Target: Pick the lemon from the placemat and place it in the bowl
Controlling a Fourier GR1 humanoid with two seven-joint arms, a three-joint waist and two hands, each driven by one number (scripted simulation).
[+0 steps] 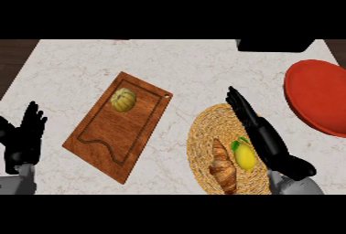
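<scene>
A yellow lemon [245, 156] with a green leaf lies on the round woven placemat [206, 130], beside a croissant [222, 165]. The red bowl [317, 96] sits at the right edge of the counter. My right hand [265, 137] hovers over the placemat's right side, just right of the lemon, fingers straight and pointing away, open with nothing in it. My left hand [24, 137] rests open at the left edge, fingers up.
A wooden cutting board [115, 132] lies left of centre with a small tan squash [123, 99] on its far end. A dark object [273, 45] sits at the counter's back right edge.
</scene>
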